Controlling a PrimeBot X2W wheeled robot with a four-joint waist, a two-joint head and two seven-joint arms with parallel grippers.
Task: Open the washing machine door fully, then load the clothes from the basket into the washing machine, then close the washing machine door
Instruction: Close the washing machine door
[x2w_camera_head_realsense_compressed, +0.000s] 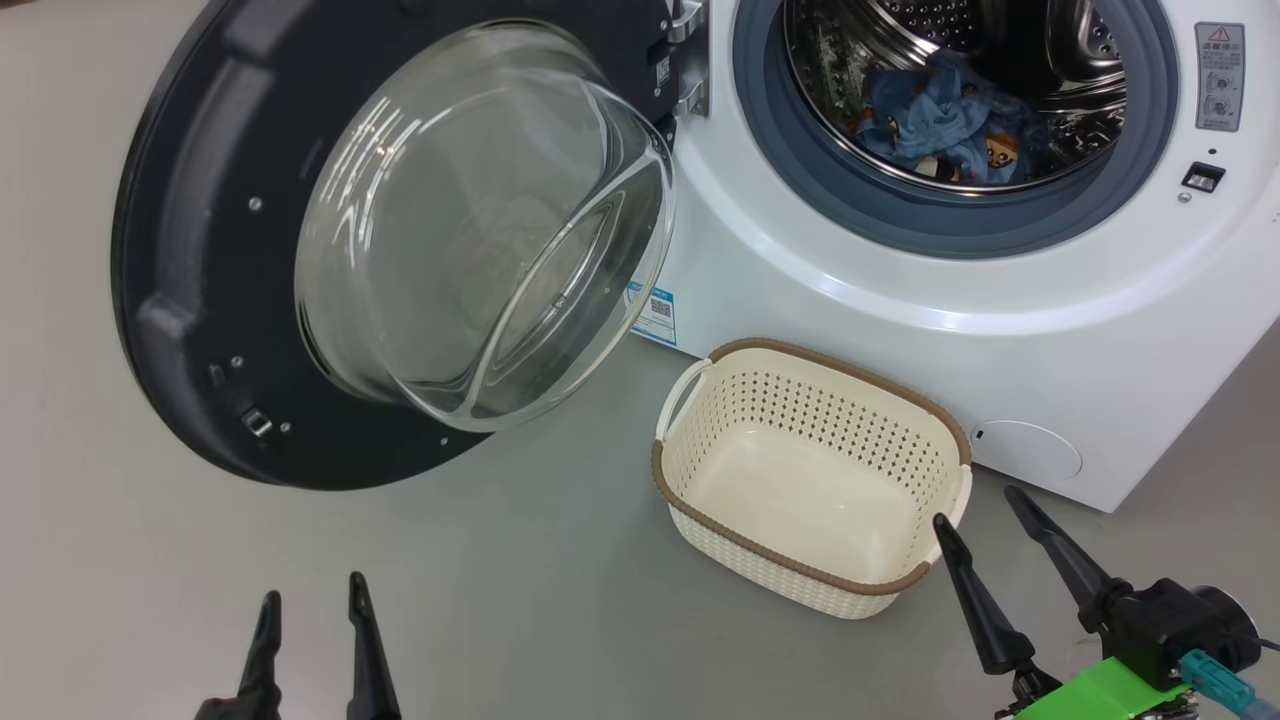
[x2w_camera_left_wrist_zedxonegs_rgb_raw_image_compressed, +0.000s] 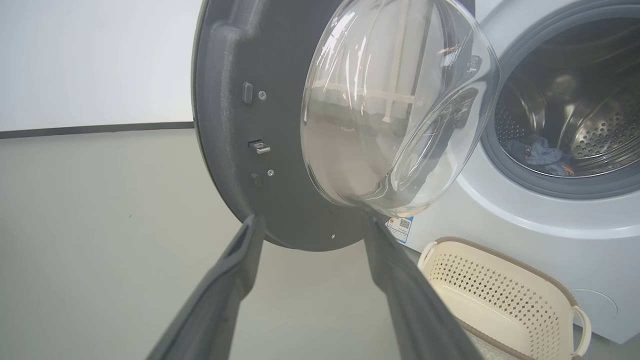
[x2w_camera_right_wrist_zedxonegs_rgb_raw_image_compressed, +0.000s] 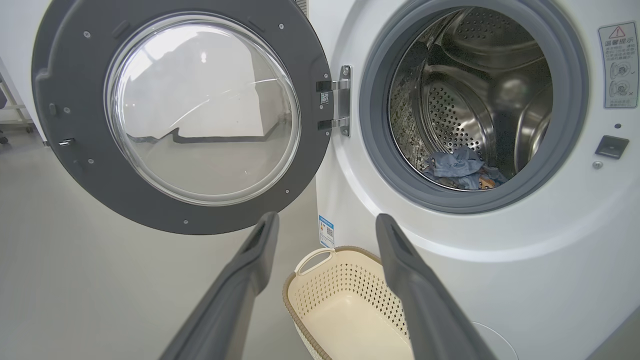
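The white washing machine (x2w_camera_head_realsense_compressed: 900, 300) stands with its round black door (x2w_camera_head_realsense_compressed: 200, 250) swung wide to the left, glass bowl bulging toward me. The blue printed clothes (x2w_camera_head_realsense_compressed: 950, 120) lie inside the steel drum, also seen as clothes (x2w_camera_right_wrist_zedxonegs_rgb_raw_image_compressed: 462, 170) in the right wrist view. The cream basket (x2w_camera_head_realsense_compressed: 810, 480) sits empty on the floor before the machine. My left gripper (x2w_camera_head_realsense_compressed: 310, 600) hangs open at the lower left, below the door. My right gripper (x2w_camera_head_realsense_compressed: 980, 505) is open just right of the basket's near corner, holding nothing.
Grey floor (x2w_camera_head_realsense_compressed: 500, 580) spreads left and in front of the machine. The open door (x2w_camera_left_wrist_zedxonegs_rgb_raw_image_compressed: 240, 125) overhangs the floor at the left. A white wall with a dark baseboard (x2w_camera_left_wrist_zedxonegs_rgb_raw_image_compressed: 90, 129) lies behind, in the left wrist view.
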